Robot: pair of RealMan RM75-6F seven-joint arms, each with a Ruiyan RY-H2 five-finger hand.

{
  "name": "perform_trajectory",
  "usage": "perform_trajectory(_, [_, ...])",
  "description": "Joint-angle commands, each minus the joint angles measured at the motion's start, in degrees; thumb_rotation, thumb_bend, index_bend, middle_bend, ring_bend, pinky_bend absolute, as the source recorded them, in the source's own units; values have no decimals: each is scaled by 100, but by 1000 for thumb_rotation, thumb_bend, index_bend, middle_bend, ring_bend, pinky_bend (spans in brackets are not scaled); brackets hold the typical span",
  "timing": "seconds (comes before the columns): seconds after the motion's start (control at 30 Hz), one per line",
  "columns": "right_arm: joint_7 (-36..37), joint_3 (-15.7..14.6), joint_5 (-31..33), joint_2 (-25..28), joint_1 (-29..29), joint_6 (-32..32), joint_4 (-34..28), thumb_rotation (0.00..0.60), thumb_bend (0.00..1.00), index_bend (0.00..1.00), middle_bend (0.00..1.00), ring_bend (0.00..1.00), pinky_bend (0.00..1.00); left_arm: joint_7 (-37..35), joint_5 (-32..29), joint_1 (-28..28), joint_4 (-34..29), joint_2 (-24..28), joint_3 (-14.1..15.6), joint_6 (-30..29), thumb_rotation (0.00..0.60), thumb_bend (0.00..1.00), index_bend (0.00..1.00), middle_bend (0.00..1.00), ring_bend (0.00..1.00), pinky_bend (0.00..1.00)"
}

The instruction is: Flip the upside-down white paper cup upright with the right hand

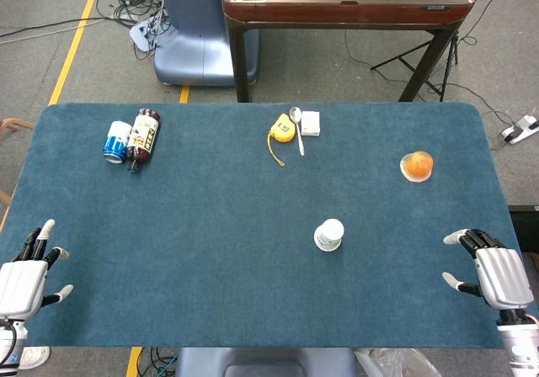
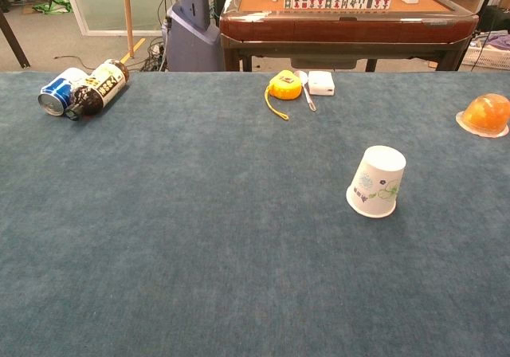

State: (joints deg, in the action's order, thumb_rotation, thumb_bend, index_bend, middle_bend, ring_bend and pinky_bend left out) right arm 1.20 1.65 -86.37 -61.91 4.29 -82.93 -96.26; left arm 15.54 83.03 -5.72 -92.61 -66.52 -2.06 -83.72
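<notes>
the white paper cup is standing upside-down right of centre on the worktop, well apart from the right hand, whose empty fingers are being held apart; its side should be gripped gently.

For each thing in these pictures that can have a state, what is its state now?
white paper cup: upside down, standing on the table, not held.
blue can: lying on its side, beside the bottle.
brown bottle: lying on its side.
yellow tape measure: tape retracted.
orange jelly cup: resting on the table.
left robot hand: open, holds nothing.
right robot hand: open, holds nothing.
</notes>
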Motion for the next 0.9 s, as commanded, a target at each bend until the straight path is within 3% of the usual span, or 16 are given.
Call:
perform_trajectory(0.03, [53, 2, 11, 42, 1, 25, -2, 600, 4, 400, 350, 256, 443, -69, 17, -10, 23, -24, 13, 26, 600, 30, 433, 59, 21, 390])
perform_trajectory(0.33, [-65, 49, 75, 6, 30, 64, -45, 600, 4, 400, 351, 257, 439, -174, -25, 1, 120, -53, -23, 2, 600, 31, 438, 68, 30, 390])
perform_trajectory(0.5, [-288, 133, 220, -29, 86, 132, -175, 600, 1, 400, 319, 231, 265, -222, -9, 11, 97, -15, -53, -61, 600, 31, 438, 71, 31, 390])
perform_trajectory(0.73, [-1246, 388, 821, 228, 599, 926, -785, 600, 0, 387, 171, 87, 124, -244, -3, 23, -7, 41, -89, -128, 600, 30, 438, 72, 33, 390])
perform_trajectory(0.9, [-1719, 632, 1299, 215, 1094, 1524, -891, 600, 0, 361, 132, 59, 114, -234, 44, 38, -67, 70, -77, -170, 600, 30, 438, 72, 33, 390])
